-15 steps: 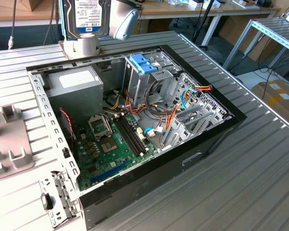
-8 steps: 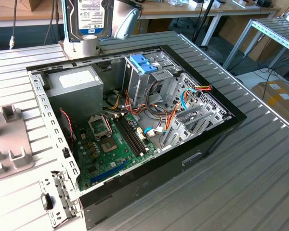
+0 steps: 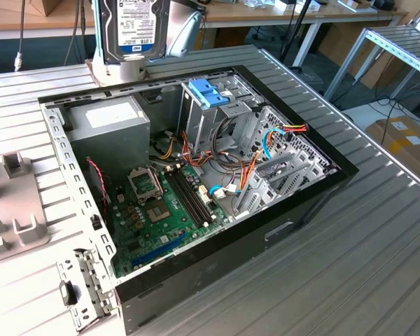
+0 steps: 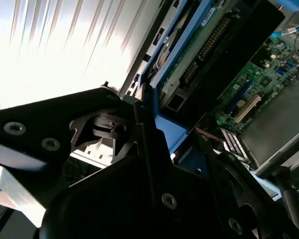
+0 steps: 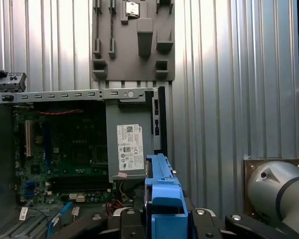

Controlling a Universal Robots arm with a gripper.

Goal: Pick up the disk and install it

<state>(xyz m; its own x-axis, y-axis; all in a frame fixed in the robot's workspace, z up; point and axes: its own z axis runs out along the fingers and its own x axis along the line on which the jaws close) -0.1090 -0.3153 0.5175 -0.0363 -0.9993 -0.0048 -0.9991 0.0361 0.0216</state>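
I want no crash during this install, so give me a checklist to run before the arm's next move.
1. Grip: ok, the disk is aloft, its blue carrier clamped in the hand.
2. Open case: ok, motherboard exposed.
3. Free bay in the drive cage: cannot tell.
4. Loose wires clear of the cage: not ok, they run right beside it.
5. Disk over the cage: not ok, it hangs nearer the power supply, toward the exterior view's left.

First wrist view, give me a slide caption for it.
Gripper holding the blue-framed disk edge-on above the open computer case, near its grey power supply.
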